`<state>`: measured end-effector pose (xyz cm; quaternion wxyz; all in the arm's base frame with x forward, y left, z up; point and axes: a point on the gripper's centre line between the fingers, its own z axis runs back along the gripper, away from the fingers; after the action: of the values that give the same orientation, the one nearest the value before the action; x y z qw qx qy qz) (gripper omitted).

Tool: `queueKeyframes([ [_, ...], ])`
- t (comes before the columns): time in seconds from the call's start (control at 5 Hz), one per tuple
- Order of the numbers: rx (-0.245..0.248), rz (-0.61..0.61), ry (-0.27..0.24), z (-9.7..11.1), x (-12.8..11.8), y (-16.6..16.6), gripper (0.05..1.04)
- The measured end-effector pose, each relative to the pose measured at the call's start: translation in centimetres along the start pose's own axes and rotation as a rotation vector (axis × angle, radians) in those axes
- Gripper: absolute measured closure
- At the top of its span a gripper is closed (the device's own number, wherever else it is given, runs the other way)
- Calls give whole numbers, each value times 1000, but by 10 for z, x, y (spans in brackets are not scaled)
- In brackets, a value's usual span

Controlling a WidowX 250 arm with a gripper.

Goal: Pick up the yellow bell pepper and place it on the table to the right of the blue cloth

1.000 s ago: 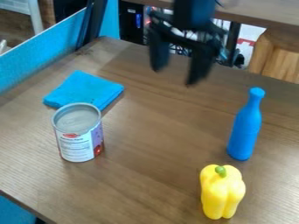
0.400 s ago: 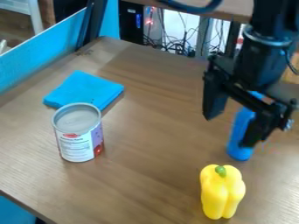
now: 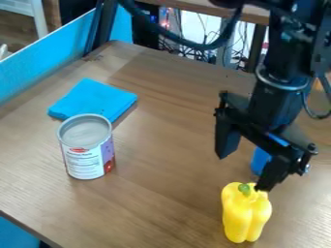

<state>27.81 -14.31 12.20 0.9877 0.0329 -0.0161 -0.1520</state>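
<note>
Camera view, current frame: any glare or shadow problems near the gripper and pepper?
Camera view: pale sheen on the tabletop right of the yellow pepper; soft shadow along the right edge of the blue cloth; black gripper reads dark, partly hiding the blue bottle.

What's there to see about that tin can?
The can looks like metal, a short cylinder with a raised rim around its grey top. Its wrapped label is white with red and purple patches and small print. It stands upright on the brown table, in front of a blue cloth. The gripper is well clear of it.
</note>
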Motion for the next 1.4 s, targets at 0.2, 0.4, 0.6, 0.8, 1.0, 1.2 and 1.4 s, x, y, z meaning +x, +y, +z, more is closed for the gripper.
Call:
queueKeyframes([
  [0.2,-3,-12,-11,-3,-1,-8,83],
  [0.4,-15,-20,-15,-7,-3,-14,83],
  [0.6,-34,-21,-13,-8,-4,-16,119],
  [0.8,-42,-46,-8,-10,-5,-18,394],
  [1.0,-43,-50,-8,-13,-8,-18,687],
  [1.2,-44,-52,-10,-12,-9,-17,883],
  [1.4,-43,-61,-5,-11,-10,-17,981],
])
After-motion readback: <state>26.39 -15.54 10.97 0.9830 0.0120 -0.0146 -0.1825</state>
